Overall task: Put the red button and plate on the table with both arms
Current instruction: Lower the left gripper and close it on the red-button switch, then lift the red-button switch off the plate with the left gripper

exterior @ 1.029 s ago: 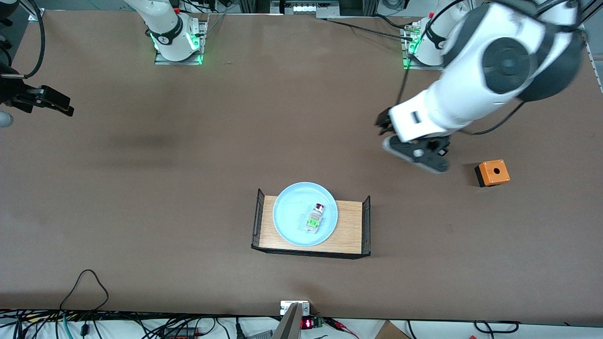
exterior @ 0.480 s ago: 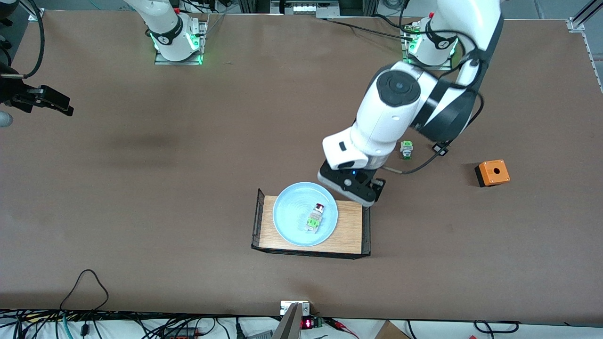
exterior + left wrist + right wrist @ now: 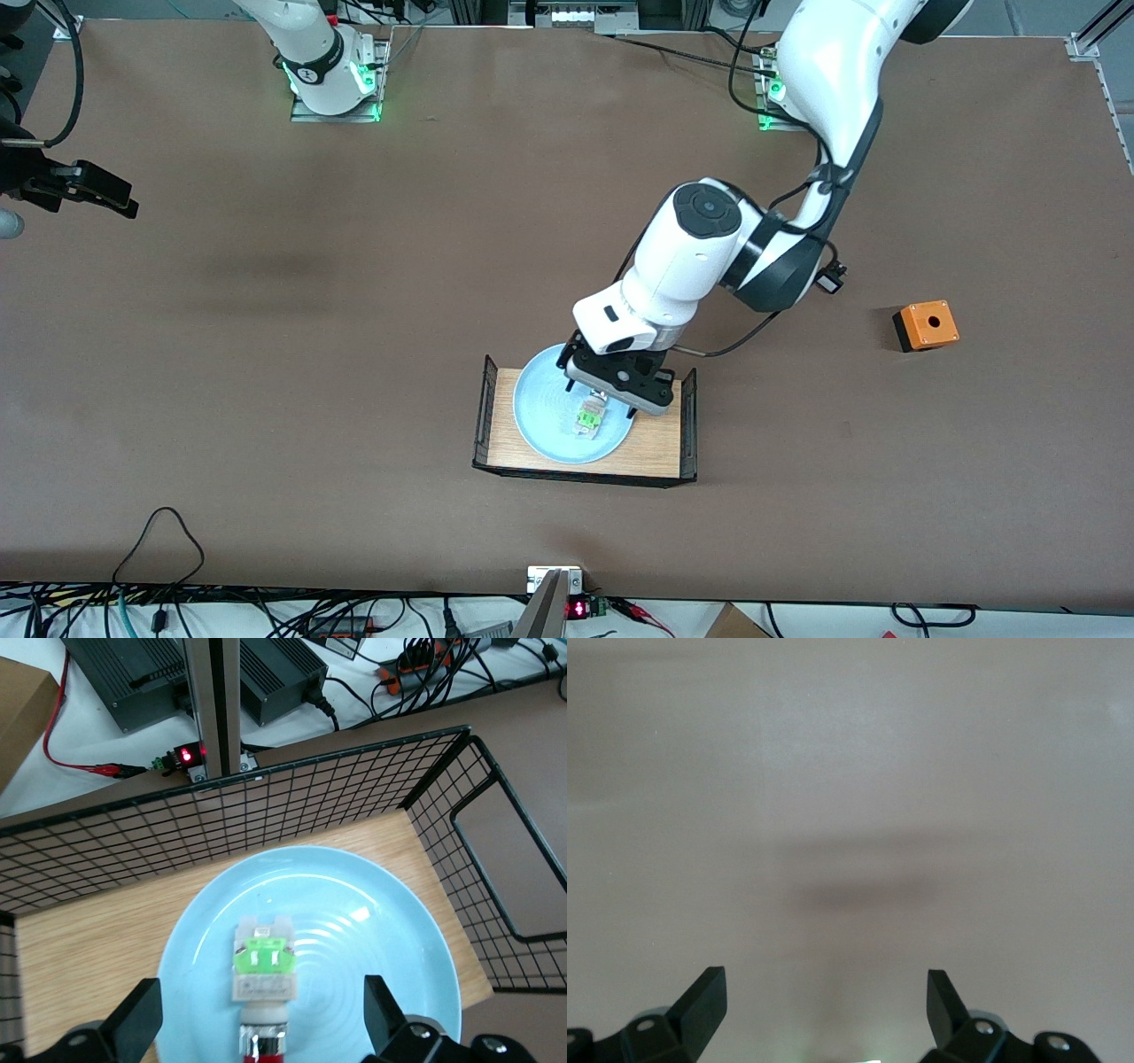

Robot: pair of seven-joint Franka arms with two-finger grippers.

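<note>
The pale-blue plate (image 3: 538, 416) lies in a small wood-floored tray (image 3: 661, 427) with black wire ends. The red button (image 3: 586, 418) lies on its side on the plate; its lime-green and white body shows, and its cap is hidden under the gripper in the front view. My left gripper (image 3: 604, 399) hangs over the button, open. In the left wrist view the fingers (image 3: 142, 1017) stand wide on either side of the button (image 3: 263, 966), apart from it, over the plate (image 3: 381, 939). My right gripper (image 3: 106, 195) waits open over the table (image 3: 354, 292) at the right arm's end.
An orange box (image 3: 926, 323) with a round hole stands toward the left arm's end of the table. The tray's wire mesh walls (image 3: 266, 828) rise around the plate. The right wrist view shows only bare tabletop (image 3: 850, 771) under the gripper (image 3: 824, 992).
My left arm has swung from near the orange box across to the tray and now has its open gripper over the button on the plate. The right arm has not moved.
</note>
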